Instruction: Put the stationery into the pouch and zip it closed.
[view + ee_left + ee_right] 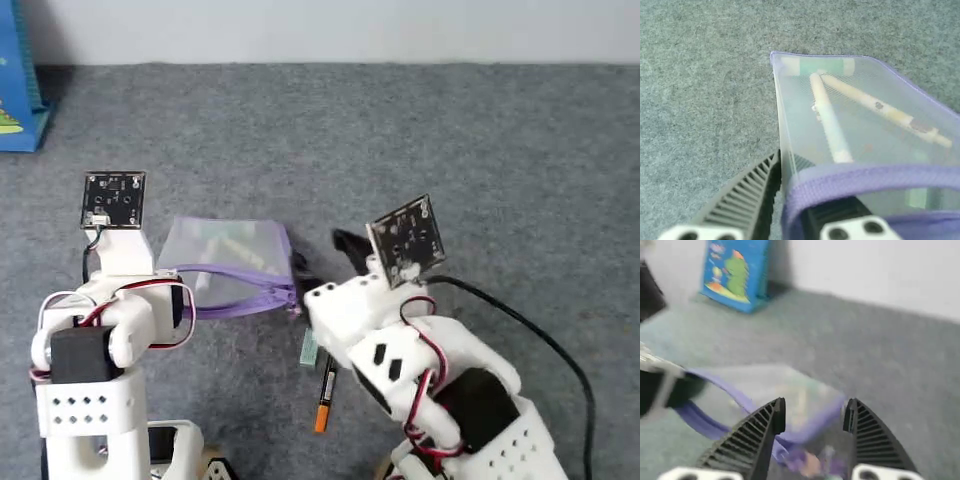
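The left gripper point(787, 162) is clamped on the purple-edged rim of the clear pouch point(225, 252). The pouch is held up above the grey worktop point(480, 150) with two pens point(832, 125) inside. The right gripper point(815, 407) is open at the pouch's other end. Near it, an orange-tipped pen point(326, 390) lies outside on the worktop.
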Robot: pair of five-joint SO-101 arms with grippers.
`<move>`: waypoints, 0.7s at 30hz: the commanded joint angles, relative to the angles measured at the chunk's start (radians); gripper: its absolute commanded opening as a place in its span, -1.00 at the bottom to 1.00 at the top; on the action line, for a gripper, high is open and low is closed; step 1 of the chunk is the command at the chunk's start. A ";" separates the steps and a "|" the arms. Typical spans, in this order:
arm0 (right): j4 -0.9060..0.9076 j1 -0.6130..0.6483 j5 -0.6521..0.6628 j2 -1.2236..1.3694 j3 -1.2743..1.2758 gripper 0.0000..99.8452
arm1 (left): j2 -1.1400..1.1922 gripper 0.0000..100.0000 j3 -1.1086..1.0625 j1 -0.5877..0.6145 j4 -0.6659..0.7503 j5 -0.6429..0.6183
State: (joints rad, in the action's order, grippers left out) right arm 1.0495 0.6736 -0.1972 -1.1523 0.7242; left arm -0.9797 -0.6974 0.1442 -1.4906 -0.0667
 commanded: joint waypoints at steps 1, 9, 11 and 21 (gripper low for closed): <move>0.128 -0.076 -0.049 0.010 -0.063 -0.66 | -0.003 -0.98 0.008 0.071 0.008 -0.005; 0.231 -0.113 -0.149 0.105 0.080 -0.66 | -0.003 -0.98 0.012 0.146 0.008 0.006; 0.209 -0.113 -0.153 0.165 0.124 -0.66 | -0.003 -0.98 0.015 0.178 0.008 0.025; 0.001 -0.087 -0.198 0.456 0.173 -0.66 | -0.005 -0.98 0.013 0.216 0.014 0.032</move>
State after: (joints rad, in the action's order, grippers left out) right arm 1.1124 0.5723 -0.3844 -0.7549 0.9022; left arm -0.9797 -0.6974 0.3498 -1.4906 -0.0453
